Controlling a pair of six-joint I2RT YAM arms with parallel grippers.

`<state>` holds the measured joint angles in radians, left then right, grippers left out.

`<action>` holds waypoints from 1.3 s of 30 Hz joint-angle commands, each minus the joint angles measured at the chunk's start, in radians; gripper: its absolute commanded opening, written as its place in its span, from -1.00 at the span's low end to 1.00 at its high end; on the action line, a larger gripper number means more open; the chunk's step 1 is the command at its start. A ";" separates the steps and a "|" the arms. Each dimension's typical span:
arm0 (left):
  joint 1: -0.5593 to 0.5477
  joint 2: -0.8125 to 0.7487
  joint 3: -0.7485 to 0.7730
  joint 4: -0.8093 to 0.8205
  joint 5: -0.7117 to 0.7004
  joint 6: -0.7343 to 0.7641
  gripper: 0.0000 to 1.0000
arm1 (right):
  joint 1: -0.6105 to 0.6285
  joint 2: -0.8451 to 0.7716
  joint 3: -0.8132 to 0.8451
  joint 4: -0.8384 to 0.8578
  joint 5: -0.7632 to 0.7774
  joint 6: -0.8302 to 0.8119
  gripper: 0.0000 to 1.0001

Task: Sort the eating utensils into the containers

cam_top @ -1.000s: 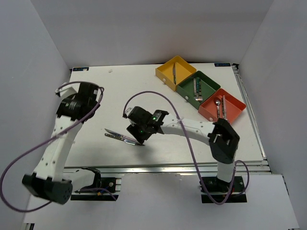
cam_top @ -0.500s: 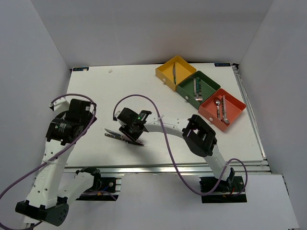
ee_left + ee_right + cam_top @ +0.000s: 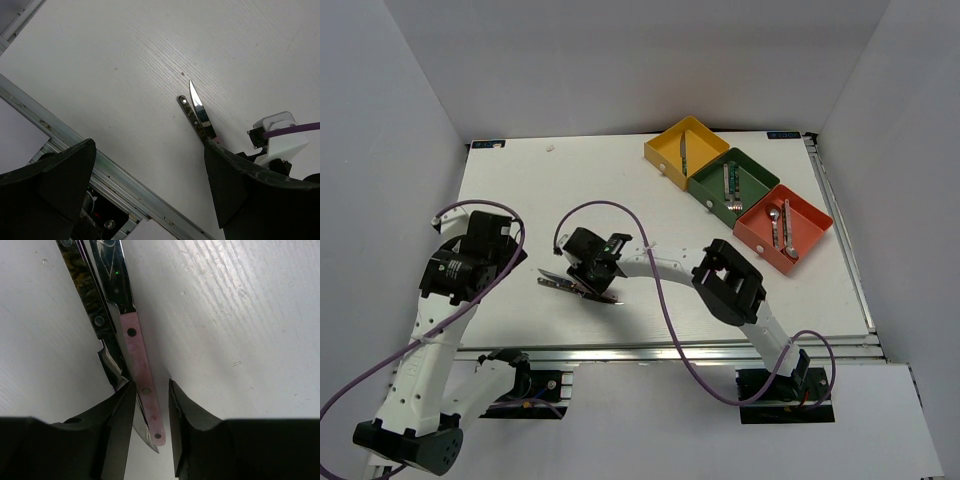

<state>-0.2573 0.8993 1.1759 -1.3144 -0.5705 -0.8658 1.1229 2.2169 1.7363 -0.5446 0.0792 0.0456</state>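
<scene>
Two fingers of our right gripper stand narrowly apart astride the pink-handled knife, not visibly clamped, its long axis running out between them beside a dark-handled knife on the table, and we count the yellow tray well away at the top centre of the top view.

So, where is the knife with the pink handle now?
The pink-handled knife lies on the table, left of centre in the top view, between the right pincer's fingers, beside a dark-handled knife.
</scene>
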 commanded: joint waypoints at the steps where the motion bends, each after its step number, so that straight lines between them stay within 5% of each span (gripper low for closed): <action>1: 0.000 -0.016 -0.022 0.027 0.026 0.016 0.96 | -0.011 0.024 -0.017 0.002 0.008 -0.007 -0.24; 14: 0.000 -0.011 -0.079 0.058 0.043 0.030 0.96 | -0.046 0.036 -0.093 0.014 0.018 -0.039 -0.41; 17: -0.002 -0.011 -0.091 0.067 0.046 0.030 0.96 | -0.048 0.047 -0.109 0.008 0.022 -0.041 -0.78; 23: 0.000 -0.008 -0.114 0.090 0.044 0.045 0.96 | -0.124 -0.022 -0.093 0.006 0.004 0.065 -1.00; 32: 0.000 -0.028 -0.266 0.184 0.113 0.089 0.96 | -0.432 -0.169 0.120 -0.044 -0.070 0.227 -1.00; 39: 0.000 0.042 -0.386 0.317 0.261 0.149 0.96 | -0.710 0.013 0.403 -0.126 -0.004 0.329 -1.00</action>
<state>-0.2573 0.9272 0.8104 -1.0924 -0.3870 -0.7544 0.4664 2.1735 2.0342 -0.6193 0.0425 0.3111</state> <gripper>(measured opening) 0.980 0.146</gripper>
